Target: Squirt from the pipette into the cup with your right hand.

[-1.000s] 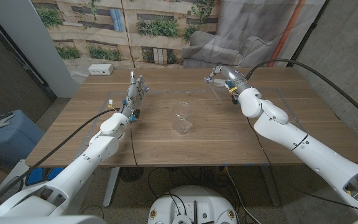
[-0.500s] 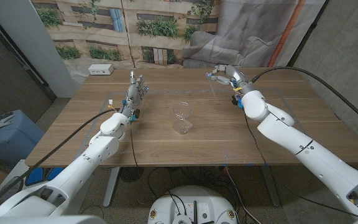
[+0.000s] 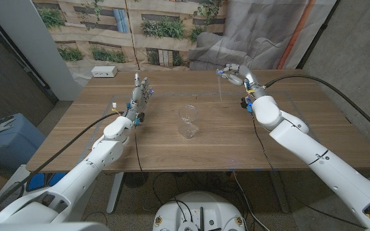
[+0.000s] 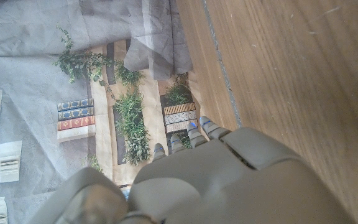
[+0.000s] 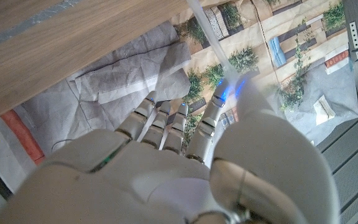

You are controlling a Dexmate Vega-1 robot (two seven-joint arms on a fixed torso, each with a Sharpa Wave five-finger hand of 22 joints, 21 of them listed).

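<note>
A clear plastic cup (image 3: 188,122) stands upright near the middle of the wooden table (image 3: 236,138). My right hand (image 3: 234,71) is raised over the far right part of the table, well behind and to the right of the cup. It pinches a thin clear pipette (image 3: 220,87) whose tube hangs down toward the table. In the right wrist view the pipette (image 5: 209,36) runs out from between the thumb and a finger of my right hand (image 5: 179,165). My left hand (image 3: 141,95) is held above the table left of the cup, fingers straight, holding nothing; its back (image 4: 216,180) shows from the left wrist.
A white box (image 3: 105,71) lies at the table's far left corner. A grey cloth (image 3: 236,48) and a printed backdrop with plants hang behind the far edge. Faint tape lines mark the tabletop on the right.
My right hand has risen and drifted slightly right with the pipette, and the tube now hangs more upright. Cup and left hand have not moved.
</note>
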